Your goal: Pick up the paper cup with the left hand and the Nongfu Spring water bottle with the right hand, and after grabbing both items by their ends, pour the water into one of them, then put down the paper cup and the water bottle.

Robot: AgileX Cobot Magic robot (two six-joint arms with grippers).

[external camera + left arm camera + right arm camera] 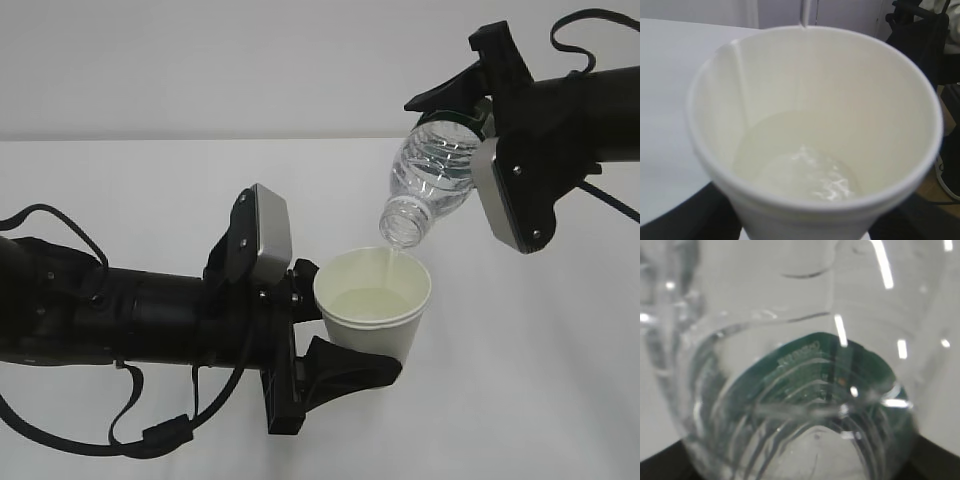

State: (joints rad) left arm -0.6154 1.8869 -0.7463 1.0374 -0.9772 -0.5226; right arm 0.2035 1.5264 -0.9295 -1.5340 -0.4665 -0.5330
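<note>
The white paper cup (372, 300) hangs upright above the table, my left gripper (348, 332) shut on its lower half, one black finger on either side. The clear Nongfu Spring water bottle (432, 168) is tilted mouth-down over the cup's rim, held at its base by my right gripper (452, 128). A thin stream of water (391, 258) falls into the cup, where pale water (800, 172) covers the bottom. In the left wrist view the paper cup (815, 100) fills the frame. The right wrist view shows the ribbed bottle (790, 340) and its dark green label (840, 370) close up.
A white table (520, 380) spreads under both arms, with a plain white wall behind. In the left wrist view the table's edge (670, 210) runs across the upper left, and dark furniture (925, 45) stands beyond the cup at upper right.
</note>
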